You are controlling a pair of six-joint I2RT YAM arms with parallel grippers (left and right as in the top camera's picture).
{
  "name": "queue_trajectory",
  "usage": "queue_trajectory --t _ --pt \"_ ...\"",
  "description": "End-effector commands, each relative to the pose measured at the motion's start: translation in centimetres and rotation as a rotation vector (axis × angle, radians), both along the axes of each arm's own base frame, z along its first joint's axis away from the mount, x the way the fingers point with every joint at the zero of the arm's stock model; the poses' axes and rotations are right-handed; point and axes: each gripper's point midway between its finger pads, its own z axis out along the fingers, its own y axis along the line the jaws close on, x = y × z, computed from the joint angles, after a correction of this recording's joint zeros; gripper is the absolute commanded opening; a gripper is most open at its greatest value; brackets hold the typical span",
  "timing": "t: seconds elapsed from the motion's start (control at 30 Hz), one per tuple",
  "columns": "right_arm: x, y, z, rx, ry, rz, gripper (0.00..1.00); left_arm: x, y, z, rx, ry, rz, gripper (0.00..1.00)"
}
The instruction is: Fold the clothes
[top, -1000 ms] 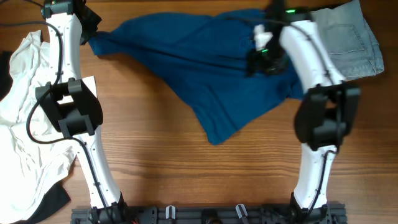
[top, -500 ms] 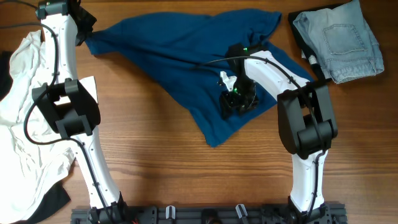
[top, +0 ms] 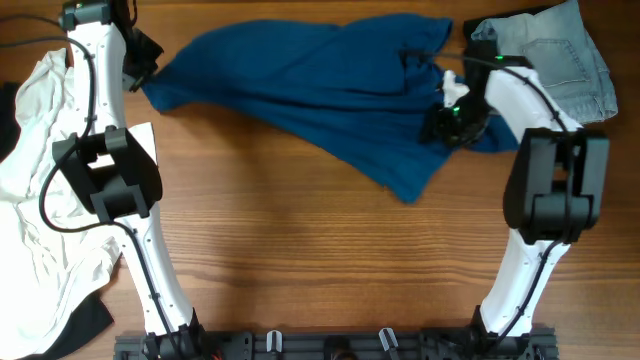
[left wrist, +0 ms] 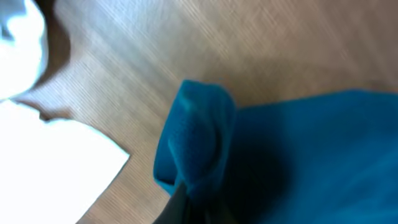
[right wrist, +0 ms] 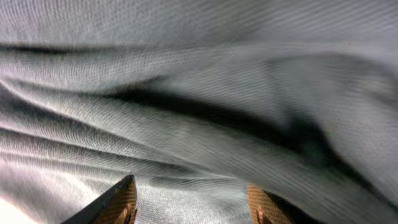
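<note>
The deep-blue T-shirt (top: 300, 90) lies rumpled across the far side of the table, one corner pointing toward the front (top: 405, 190). My left gripper (top: 140, 68) is shut on its bunched left end (left wrist: 199, 134); only a dark finger edge shows at the bottom of the left wrist view. My right gripper (top: 455, 118) sits low on the shirt's right part, its two fingers (right wrist: 121, 202) apart, with the cloth (right wrist: 199, 124) filling the view and bulging between them. The white shirt (top: 35, 190) lies heaped at the left edge.
Pale denim jeans (top: 550, 55) lie folded at the far right corner, close to my right arm. A white sheet (top: 145, 135) lies under the left arm. Dark cloth (top: 85, 325) shows at the front left. Bare wood (top: 320, 270) spans the front half.
My right gripper swung front-left over the shirt, then back right, ending lower. The shirt's front corner shifted right with it. The left gripper kept its hold and barely moved.
</note>
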Motion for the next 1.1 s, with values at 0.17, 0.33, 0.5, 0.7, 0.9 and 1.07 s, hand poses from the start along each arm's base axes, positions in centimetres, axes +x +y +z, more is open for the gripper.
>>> queue_trajectory --t 0.17,0.33,0.5,0.7,0.9,1.07 --pt "1.6 2.7 5.9 -0.036 -0.034 0.118 0.53 -2.2 -2.8 2.0 -0.009 0.067 -0.062 0.04" --pt "-2.5 8.7 8.0 0.041 0.068 0.244 0.49 -3.7 -4.3 1.6 -0.019 0.139 -0.089 0.04" --pt "-6.5 14.0 6.6 0.087 0.147 0.391 0.48 -4.1 -4.2 1.5 -0.02 0.154 -0.087 0.04" --pt "-9.9 13.3 3.5 -0.011 0.195 0.338 0.49 -4.0 -3.9 1.5 -0.014 0.154 -0.107 0.04" --pt "-12.3 11.6 5.0 -0.01 0.081 0.36 0.74 -3.6 -4.0 1.5 -0.013 0.138 -0.109 0.04" --pt "-14.6 12.2 2.4 0.068 0.126 0.375 0.76 -3.6 -4.0 1.5 -0.015 0.138 -0.11 0.04"
